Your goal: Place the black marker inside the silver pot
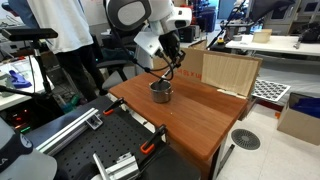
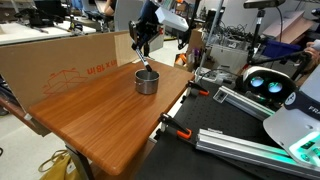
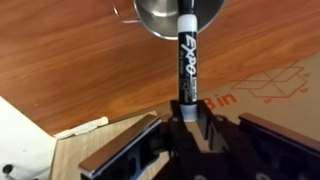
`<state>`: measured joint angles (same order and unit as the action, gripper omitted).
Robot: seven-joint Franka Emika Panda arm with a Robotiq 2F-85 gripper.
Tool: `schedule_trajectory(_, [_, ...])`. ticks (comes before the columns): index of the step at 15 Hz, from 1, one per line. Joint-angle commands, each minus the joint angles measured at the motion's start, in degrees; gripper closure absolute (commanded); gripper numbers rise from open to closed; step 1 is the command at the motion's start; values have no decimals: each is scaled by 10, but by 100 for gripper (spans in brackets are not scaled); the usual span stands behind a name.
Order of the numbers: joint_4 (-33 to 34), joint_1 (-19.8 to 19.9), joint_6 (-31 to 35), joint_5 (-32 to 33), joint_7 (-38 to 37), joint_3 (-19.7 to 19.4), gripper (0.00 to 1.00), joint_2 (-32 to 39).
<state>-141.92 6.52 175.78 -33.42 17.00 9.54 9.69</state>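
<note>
The gripper is clamping the black marker by one end, and its two fingers are pressing on the barrel from both sides, as the wrist view is showing. The marker is pointing straight away from the gripper toward the silver pot, and its far end, with a pale band, is overlapping the rim of the pot in this view. I cannot tell if this end is already reaching inside the pot or is only hanging above it. In both exterior views the arm is hanging over the wooden table, and the gripper is hovering just above the pot, with the marker showing as a thin dark line between them. The pot is standing upright on the table, near the far edge, and a cardboard sheet is standing near it on the same table. In an exterior view this big cardboard sheet is rising at the back of the table.
</note>
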Motion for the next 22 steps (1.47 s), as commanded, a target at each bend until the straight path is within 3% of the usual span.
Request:
schedule_trajectory(1, [-25,-17,56,26,0,-10,95,17])
schedule_trajectory(9, [-34,-98,110,60,-11,-84,95,70])
schedule_trajectory(10, [-41,-99,110,138,-79,-98,95,71])
schedule_trajectory(11, [-39,-110,106,155,-89,-113,53,73])
schedule_trajectory(12, [-32,-141,96,116,-60,-137,53,74])
schedule_trajectory(19, [-24,-224,70,119,-75,-222,3,81])
schedule_trajectory(22, [-23,-242,47,118,-78,-238,0,65])
